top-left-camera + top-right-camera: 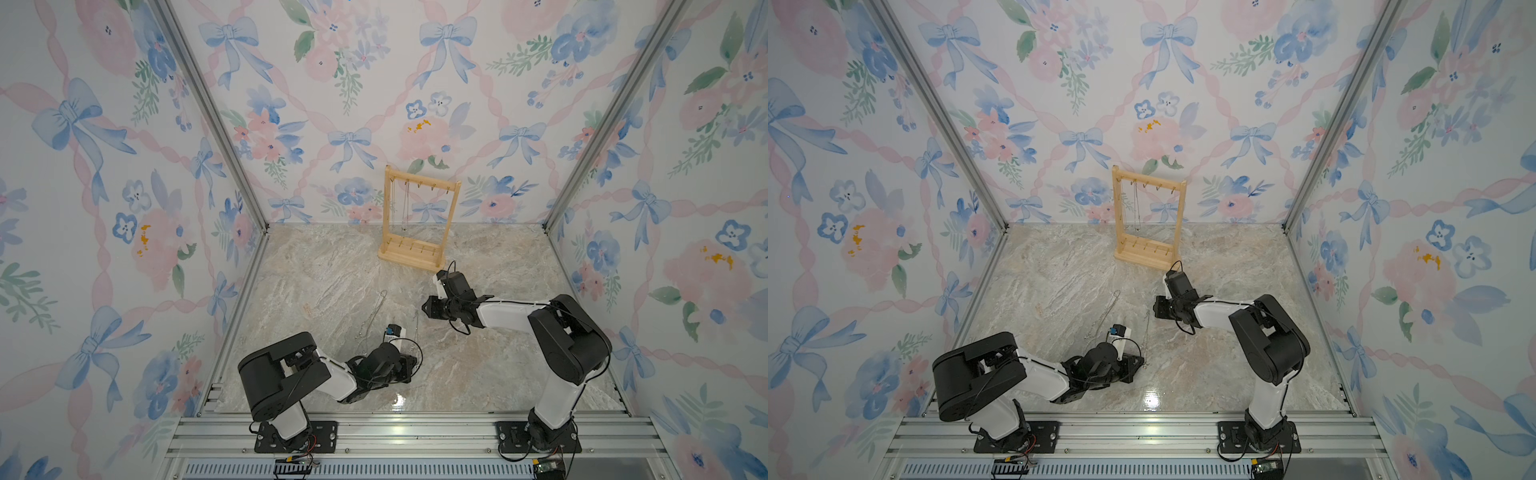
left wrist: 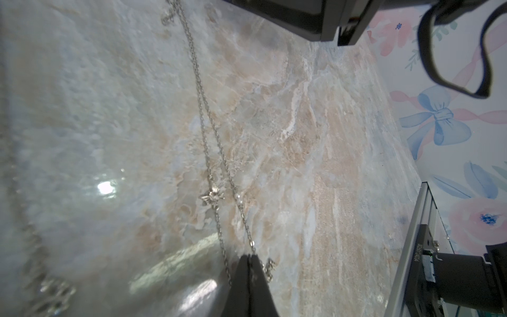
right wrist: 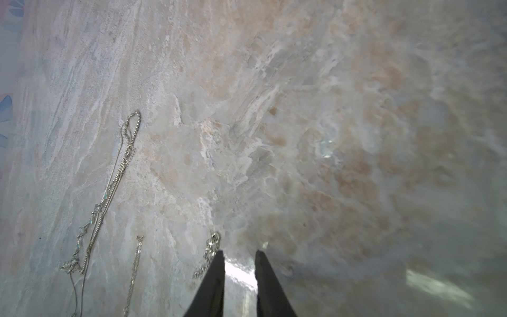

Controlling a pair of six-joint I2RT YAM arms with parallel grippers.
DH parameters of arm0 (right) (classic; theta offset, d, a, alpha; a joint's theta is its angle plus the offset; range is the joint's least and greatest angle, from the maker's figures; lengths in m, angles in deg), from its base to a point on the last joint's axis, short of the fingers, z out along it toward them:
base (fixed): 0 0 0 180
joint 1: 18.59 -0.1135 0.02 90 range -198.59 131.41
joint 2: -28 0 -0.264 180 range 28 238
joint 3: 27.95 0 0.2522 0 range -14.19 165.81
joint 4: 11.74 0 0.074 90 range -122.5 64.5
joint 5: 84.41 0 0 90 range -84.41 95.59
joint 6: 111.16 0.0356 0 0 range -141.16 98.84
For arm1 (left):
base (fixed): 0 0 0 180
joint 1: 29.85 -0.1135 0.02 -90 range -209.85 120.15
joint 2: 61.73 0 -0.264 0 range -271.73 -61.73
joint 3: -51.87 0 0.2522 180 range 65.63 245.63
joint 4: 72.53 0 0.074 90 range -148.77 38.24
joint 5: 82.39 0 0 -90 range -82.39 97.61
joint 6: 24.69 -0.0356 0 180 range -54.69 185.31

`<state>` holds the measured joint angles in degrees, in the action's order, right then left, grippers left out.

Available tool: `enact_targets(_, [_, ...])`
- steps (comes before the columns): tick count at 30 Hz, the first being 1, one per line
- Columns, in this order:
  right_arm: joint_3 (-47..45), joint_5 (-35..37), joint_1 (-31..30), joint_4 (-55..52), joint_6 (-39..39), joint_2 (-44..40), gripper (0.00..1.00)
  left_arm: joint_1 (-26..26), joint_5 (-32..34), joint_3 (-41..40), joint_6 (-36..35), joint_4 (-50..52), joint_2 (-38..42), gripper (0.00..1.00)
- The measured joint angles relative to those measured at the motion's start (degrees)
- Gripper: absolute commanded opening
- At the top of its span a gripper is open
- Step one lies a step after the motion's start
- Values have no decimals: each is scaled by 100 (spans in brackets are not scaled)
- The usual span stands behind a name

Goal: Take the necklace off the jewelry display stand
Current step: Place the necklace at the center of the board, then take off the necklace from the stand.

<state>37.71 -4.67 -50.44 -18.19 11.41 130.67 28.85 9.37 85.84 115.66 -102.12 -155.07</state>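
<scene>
We are noting right end effector (image 1: 426, 309) slightly parted, empty, nearer; necklace (image 1: 406, 208) hanging vertical at its twelve o'clock.

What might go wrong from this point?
The left gripper looks shut on the necklace lying on the table; lifting away could drag it into the other chains and tangle them. The open right gripper sits beside a chain end and could snag it. Thin necklaces hang on the stand, easy to miss.

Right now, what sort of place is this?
Likely a robot test cell: floral bow-print wallpaper panels in silver aluminium framing, and two black-and-white robot arms bolted to a grooved metal rail.
</scene>
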Motion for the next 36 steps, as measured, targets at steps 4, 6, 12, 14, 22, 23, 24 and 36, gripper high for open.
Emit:
enact_targets(4, [-400, 39, 17, 354, -31, -459, 26, 0, 74, 240, -118, 330, 109, 13])
enact_targets(6, [-603, 61, 31, 553, -55, -691, 27, 0, 105, 407, -203, 485, 223, 16])
enact_targets(12, [-1534, 168, 256, 1340, -48, -1786, 39, -24, 308, 1043, -693, 942, 741, 37])
enact_targets(14, [-1945, 245, 428, 1668, -9, -2293, 44, -70, 382, 1252, -907, 1078, 944, 51])
enact_targets(22, [-3318, 516, 1084, 2833, 146, -4221, 55, -483, 756, 1963, -1716, 1419, 1530, 96])
enact_targets(23, [-3394, 560, 1117, 2907, 151, -4422, 56, -538, 813, 2057, -1794, 1434, 1561, 98])
enact_targets(24, [-3449, 592, 1137, 2973, 153, -4597, 57, -603, 883, 2164, -1880, 1440, 1587, 98])
enact_targets(36, [-3532, 444, 1167, 3233, 33, -5038, 51, -1475, 1499, 3407, -2465, 1471, 1438, 98])
